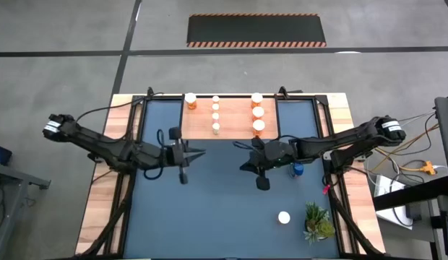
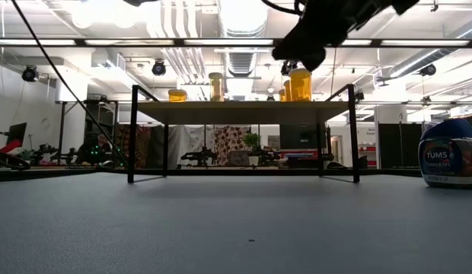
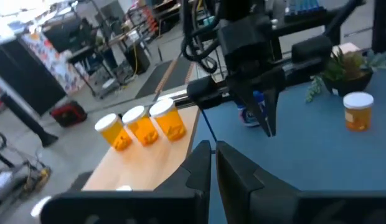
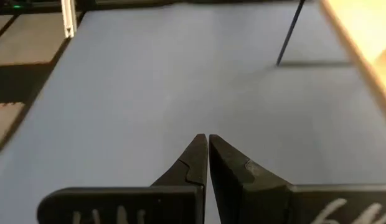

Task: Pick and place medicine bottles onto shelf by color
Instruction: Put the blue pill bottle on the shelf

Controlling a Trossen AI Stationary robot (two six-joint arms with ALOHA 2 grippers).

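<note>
The wooden shelf (image 1: 235,123) stands at the far middle of the blue mat. On it stand three white-capped orange bottles (image 1: 259,112) in a row at its right end, several small pale bottles (image 1: 216,115) in a row, and one orange bottle (image 1: 190,99) at its far left corner. A blue bottle (image 1: 298,169) and a white-capped orange bottle (image 1: 284,217) stand on the mat. My left gripper (image 1: 202,152) hovers shut and empty in front of the shelf, pointing right. My right gripper (image 4: 207,140) hovers shut and empty opposite it, tipped down.
A small green plant (image 1: 318,224) stands at the mat's near right corner, beside the orange bottle. The shelf's thin black legs (image 2: 133,133) rise from the mat. The mat's near left half (image 1: 195,217) is bare.
</note>
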